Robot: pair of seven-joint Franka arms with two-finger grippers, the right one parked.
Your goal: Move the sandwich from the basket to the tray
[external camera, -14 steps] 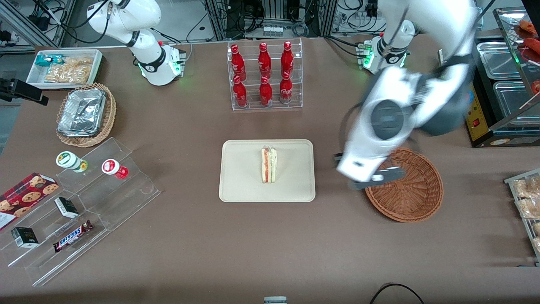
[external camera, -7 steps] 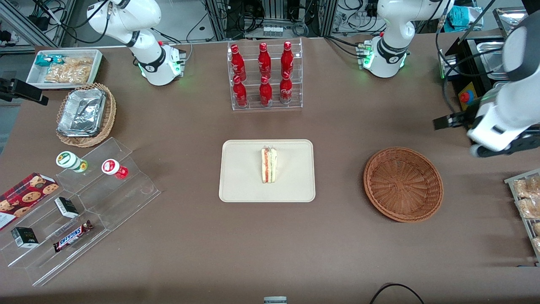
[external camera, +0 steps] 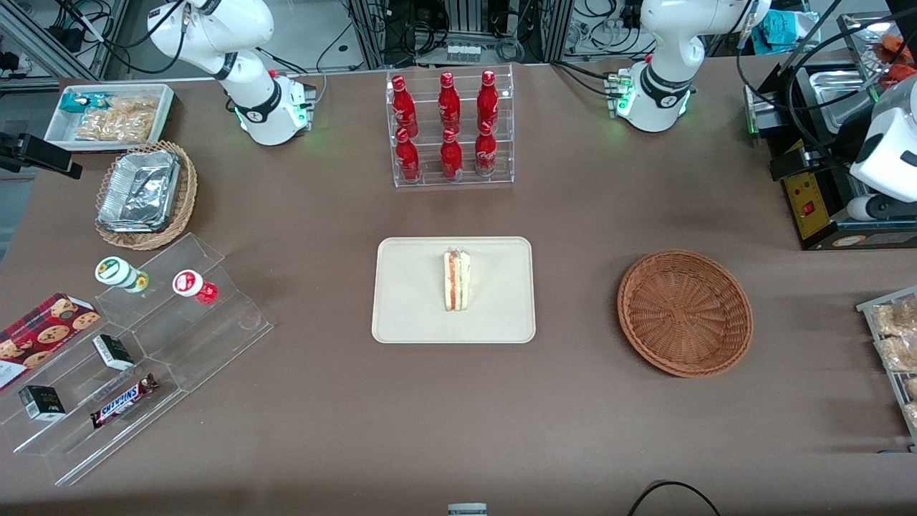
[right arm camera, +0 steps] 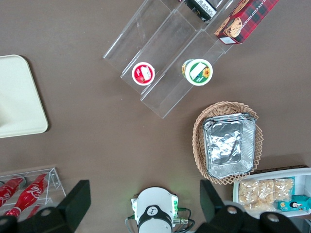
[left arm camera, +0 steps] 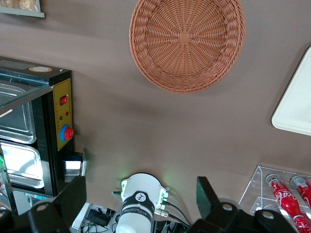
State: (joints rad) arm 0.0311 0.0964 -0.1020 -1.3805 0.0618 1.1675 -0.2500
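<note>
The sandwich (external camera: 456,279), a wrapped wedge with red and green layers, stands on edge in the middle of the cream tray (external camera: 408,294). Toward the working arm's end lies the reddish-brown wicker basket (external camera: 684,312), with nothing in it. In the left wrist view the basket (left arm camera: 187,43) and a corner of the tray (left arm camera: 296,111) lie far below. My gripper (left arm camera: 141,184) hangs high above the table by the black warmer cabinet, well away from basket and tray. It is open, its two dark fingers (left arm camera: 77,194) wide apart with nothing between them.
A clear rack of red bottles (external camera: 450,129) stands farther from the front camera than the tray. The black warmer cabinet (external camera: 838,179) and a snack rack (external camera: 892,337) border the working arm's end. Acrylic steps (external camera: 143,344), a foil-filled tan basket (external camera: 143,193) and a white bin (external camera: 107,115) sit toward the parked arm's end.
The working arm has swung away from above the basket to the working arm's end of the table and lifted. The sandwich has stayed on the tray.
</note>
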